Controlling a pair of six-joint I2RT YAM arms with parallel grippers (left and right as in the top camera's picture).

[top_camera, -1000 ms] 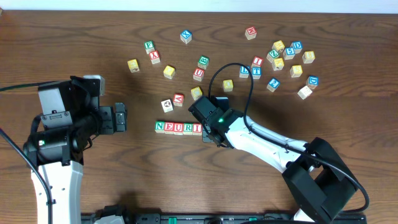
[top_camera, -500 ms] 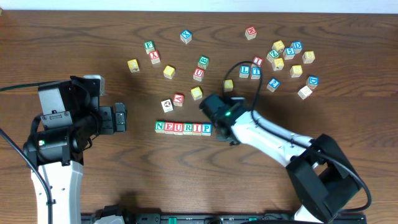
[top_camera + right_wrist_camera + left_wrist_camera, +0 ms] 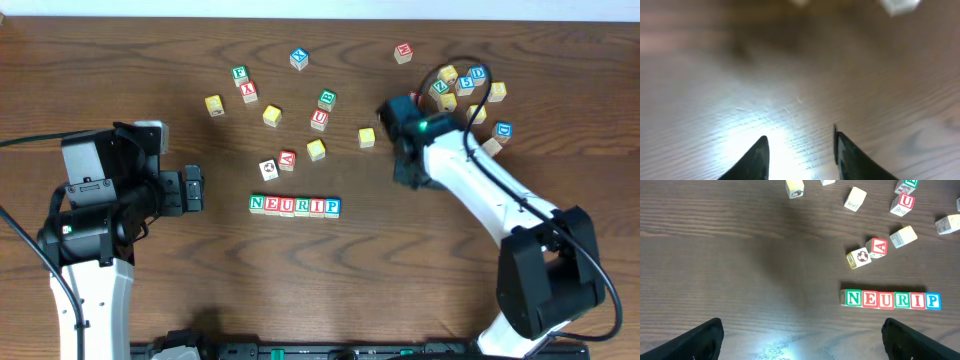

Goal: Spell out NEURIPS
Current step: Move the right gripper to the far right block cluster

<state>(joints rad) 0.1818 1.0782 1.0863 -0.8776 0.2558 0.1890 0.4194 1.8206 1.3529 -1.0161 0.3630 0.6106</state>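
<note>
Pale wooden letter-cube row reading NEURIP: S lacking. Right claw part-spread, empty; left claw wide. Hazard: crowded far-right cube cluster invites wrong pick; placement may nudge row.

pale cubes bear green, red and blue letters on the dark brown wood-grain table.

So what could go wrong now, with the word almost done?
The NEURIP row lacks its last letter. The right end effector is empty and sits near the crowded cubes on its side of the table. Those cubes lie tight together, so it might bump neighbours or pick a wrong letter. Setting a cube beside the P could also knock the row crooked.
</note>
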